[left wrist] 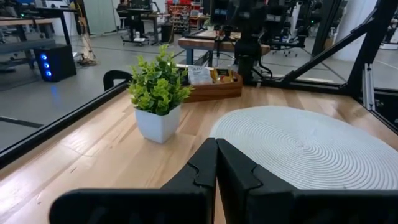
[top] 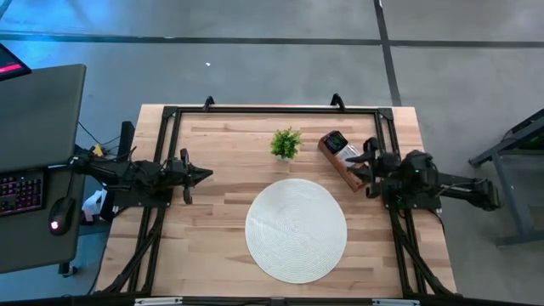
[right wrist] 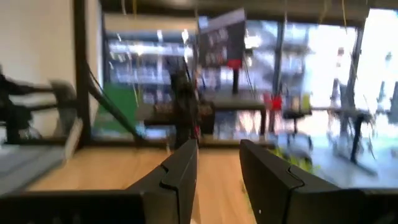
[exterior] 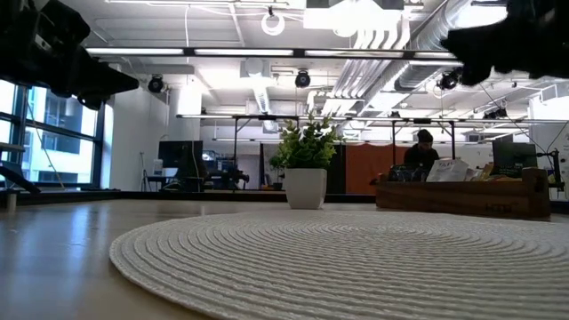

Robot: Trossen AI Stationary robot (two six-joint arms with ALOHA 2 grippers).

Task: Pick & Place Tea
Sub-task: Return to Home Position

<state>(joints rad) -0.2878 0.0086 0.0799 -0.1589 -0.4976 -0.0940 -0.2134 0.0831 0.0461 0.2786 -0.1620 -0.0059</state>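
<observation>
The tea sachets (top: 340, 144), black ones and white ones, stand upright in a long brown wooden tray (top: 350, 172) at the table's far right. They also show in the left wrist view (left wrist: 200, 74) and the low view (exterior: 449, 170). My right gripper (top: 364, 161) hovers over the tray's near end, open and empty; its wrist view (right wrist: 217, 152) shows a clear gap between the fingers. My left gripper (top: 206, 176) is shut and empty above the table's left side, its fingers (left wrist: 205, 163) closed together and pointing toward the table's right edge.
A small green potted plant (top: 286, 144) stands just left of the tray. A round white woven placemat (top: 296, 229) lies at the table's middle, toward the near edge. Black frame rails (top: 272, 109) run along the table's edges. A person (exterior: 423, 151) sits in the room beyond.
</observation>
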